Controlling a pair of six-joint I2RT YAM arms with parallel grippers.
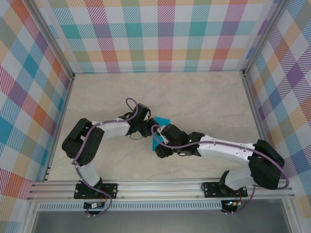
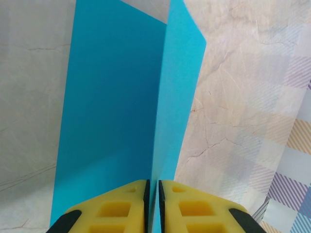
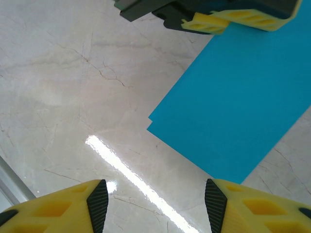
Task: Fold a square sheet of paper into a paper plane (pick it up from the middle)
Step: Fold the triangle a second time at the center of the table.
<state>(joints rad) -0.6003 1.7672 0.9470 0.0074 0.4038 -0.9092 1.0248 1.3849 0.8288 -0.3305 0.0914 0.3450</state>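
The square sheet of paper (image 2: 112,97) is teal-blue and folded along a centre crease, and its two halves spread apart like a V. My left gripper (image 2: 153,206) is shut on the free edge of the raised half, with the paper edge squeezed between the black pads. From above, the sheet (image 1: 163,120) shows between both wrists at mid-table, with the left gripper (image 1: 147,128) beside it. My right gripper (image 3: 153,204) is open over bare table, with nothing between its fingers. The paper (image 3: 238,111) lies ahead and to the right of it, and the left fingers (image 3: 233,17) show at the top. The paper plane is not finished yet.
The marble-look table (image 1: 204,97) has plaid walls (image 1: 165,34) on three sides. An aluminium rail (image 1: 160,187) runs along the near edge by the arm bases. Both forearms cross the middle, close together.
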